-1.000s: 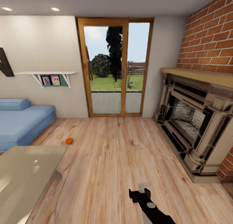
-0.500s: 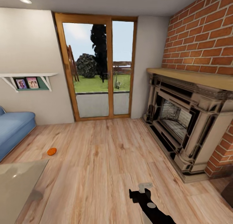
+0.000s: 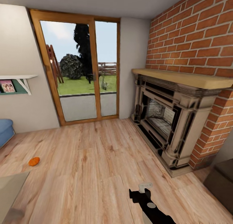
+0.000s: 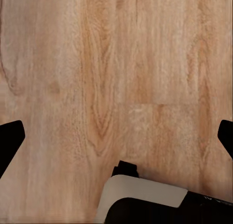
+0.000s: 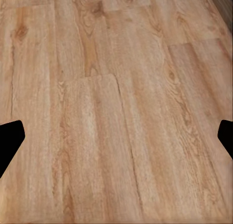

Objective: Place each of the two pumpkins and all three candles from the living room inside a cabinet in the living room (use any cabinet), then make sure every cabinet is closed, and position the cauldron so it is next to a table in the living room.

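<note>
Both grippers, left (image 4: pixel 116 136) and right (image 5: pixel 116 136), spread wide and empty over bare wood floor (image 3: pixel 97 172), pumpkin (image 3: pixel 34 161) lying on floor at far left near table (image 3: pixel 9 188) corner, fireplace (image 3: pixel 168 120) at right.

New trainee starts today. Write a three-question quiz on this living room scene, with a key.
1. True or false: the pumpkin lies on the wood floor.
2. What stands against the brick wall? A) a bookcase B) the fireplace C) a television
3. Fill in: both wrist views show each claw's fingers spread wide with ____ between them.

Key: 1 true. 2 B. 3 nothing; the left claw and right claw are open over bare floor.
</note>
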